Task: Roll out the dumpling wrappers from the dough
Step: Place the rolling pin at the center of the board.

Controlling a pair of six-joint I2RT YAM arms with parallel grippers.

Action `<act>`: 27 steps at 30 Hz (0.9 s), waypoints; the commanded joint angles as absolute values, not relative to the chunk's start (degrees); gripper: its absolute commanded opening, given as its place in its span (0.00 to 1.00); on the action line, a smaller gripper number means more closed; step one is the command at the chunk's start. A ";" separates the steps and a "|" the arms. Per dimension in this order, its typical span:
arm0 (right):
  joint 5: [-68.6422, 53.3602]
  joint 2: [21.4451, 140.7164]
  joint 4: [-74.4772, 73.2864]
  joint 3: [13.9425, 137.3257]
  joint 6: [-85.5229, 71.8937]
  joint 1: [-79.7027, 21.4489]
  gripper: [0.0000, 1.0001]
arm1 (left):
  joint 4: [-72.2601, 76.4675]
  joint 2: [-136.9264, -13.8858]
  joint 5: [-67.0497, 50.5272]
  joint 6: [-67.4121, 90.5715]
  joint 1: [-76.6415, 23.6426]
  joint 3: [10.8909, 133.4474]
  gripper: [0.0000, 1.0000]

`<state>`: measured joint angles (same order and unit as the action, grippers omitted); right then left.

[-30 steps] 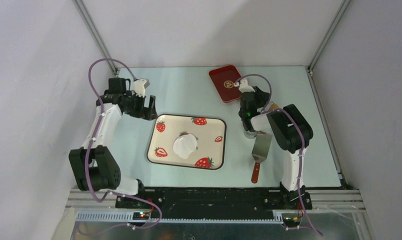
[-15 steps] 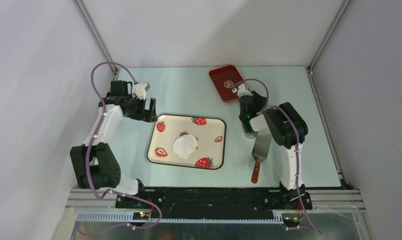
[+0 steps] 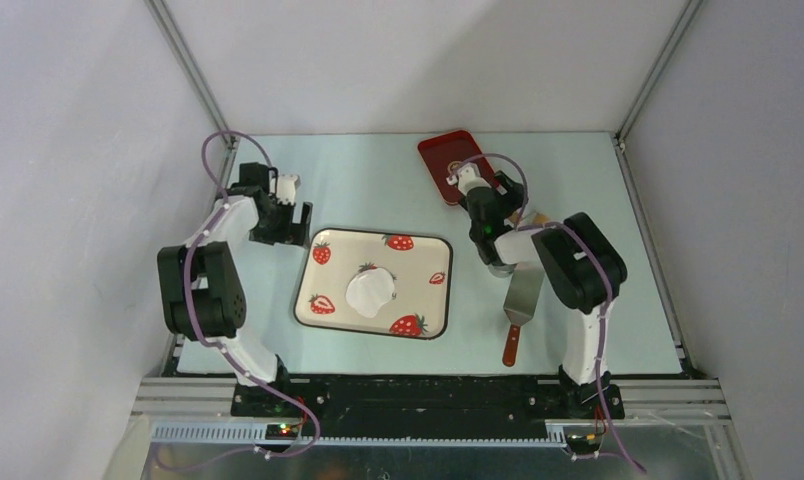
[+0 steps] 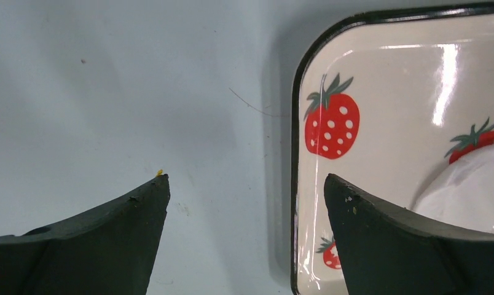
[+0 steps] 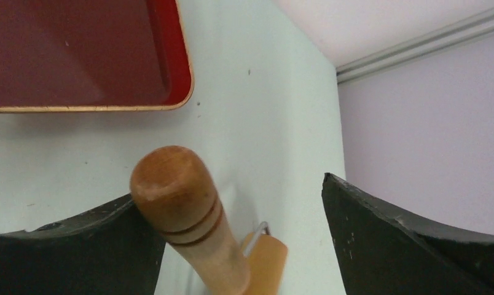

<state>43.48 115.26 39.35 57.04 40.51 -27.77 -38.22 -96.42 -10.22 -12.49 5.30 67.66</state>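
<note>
The white dough (image 3: 370, 291) lies on the strawberry-print tray (image 3: 433, 250); its edge also shows in the left wrist view (image 4: 472, 184). No separate dumpling wrappers are in view. My left gripper (image 3: 299, 224) (image 4: 246, 184) hangs open over the tray's far-left corner rim (image 4: 294, 153), holding nothing. My right gripper (image 3: 490, 215) (image 5: 229, 187) stands open just in front of the red tray. A wooden roller handle (image 5: 177, 196) leans against its left finger, with a wide gap to the right finger.
A red tray (image 3: 450, 163) (image 5: 78, 55) sits at the back. A metal scraper (image 3: 524, 291) with a red handle (image 3: 512, 345) lies near the right arm. A small silvery cup (image 3: 498, 267) stands beside it. Enclosure walls close in on both sides.
My right gripper's jaws have spread wide off the roller handle and its wrist has shifted slightly left and away. The left arm's elbow has swung inward, away from the left wall.
</note>
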 commanded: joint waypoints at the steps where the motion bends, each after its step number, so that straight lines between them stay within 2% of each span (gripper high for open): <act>1: 40.79 104.82 32.34 59.75 37.26 -28.39 0.95 | -36.45 -97.86 -7.44 -11.09 4.13 71.32 1.00; 8: 26.95 89.08 4.03 60.18 26.97 -27.81 0.99 | -36.43 -100.15 -5.22 -10.60 2.07 72.01 0.98; 11: 25.23 87.76 0.55 59.97 23.08 -26.05 0.97 | -36.45 -100.54 -4.96 -10.41 1.52 72.13 0.97; 17: 26.78 92.69 2.72 59.98 23.28 -23.74 0.97 | -36.25 -100.74 -3.68 -9.95 -1.23 71.71 0.93; 21: 17.78 89.82 -4.92 59.87 23.84 -23.60 0.90 | -36.16 -101.08 -2.58 -9.32 -2.21 71.66 0.88; 24: 9.09 86.87 -11.92 58.69 25.29 -24.14 0.88 | -36.29 -102.22 -2.34 -8.87 -2.49 72.03 0.86; 27: 5.40 84.18 -14.12 55.46 27.44 -24.79 0.87 | -36.25 -103.14 -2.26 -8.72 -2.88 72.18 0.85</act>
<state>14.87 89.58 -7.44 58.02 25.21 -23.88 -37.34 -101.89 -3.40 -10.00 -2.52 70.26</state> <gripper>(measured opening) 0.879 0.859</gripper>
